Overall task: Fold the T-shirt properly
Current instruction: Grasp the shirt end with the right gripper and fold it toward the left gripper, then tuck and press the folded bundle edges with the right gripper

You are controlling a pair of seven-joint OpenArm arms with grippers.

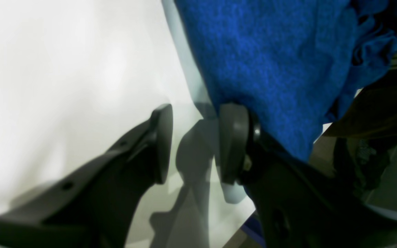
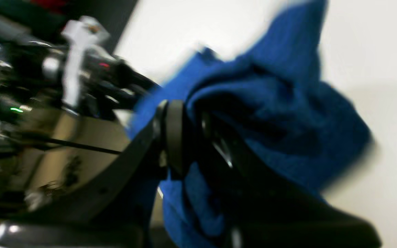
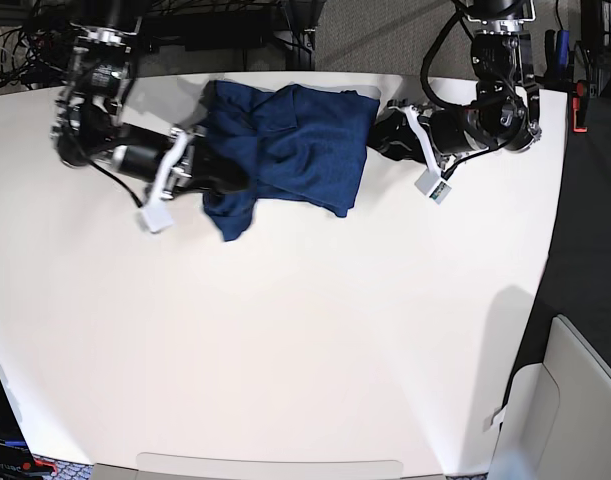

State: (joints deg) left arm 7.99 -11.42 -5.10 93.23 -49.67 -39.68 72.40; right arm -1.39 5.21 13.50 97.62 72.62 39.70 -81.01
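The T-shirt point(image 3: 285, 140), dark blue and crumpled, lies near the back edge of the white table point(image 3: 285, 340). In the base view my right gripper point(image 3: 223, 182) is at the shirt's left side. The right wrist view shows that gripper point(image 2: 193, 137) with its jaws close together and bunched blue T-shirt point(image 2: 281, 113) fabric pinched between them. My left gripper point(image 3: 378, 133) is at the shirt's right edge. In the left wrist view the left gripper point(image 1: 196, 144) is open with only table between its fingers, and the T-shirt point(image 1: 274, 69) rests against the outside of one finger.
Cables and dark equipment point(image 3: 235, 30) crowd the space behind the table's back edge. A pale chair-like object point(image 3: 575, 400) stands past the table's right front corner. The table's right edge point(image 3: 545, 250) curves inward toward the front.
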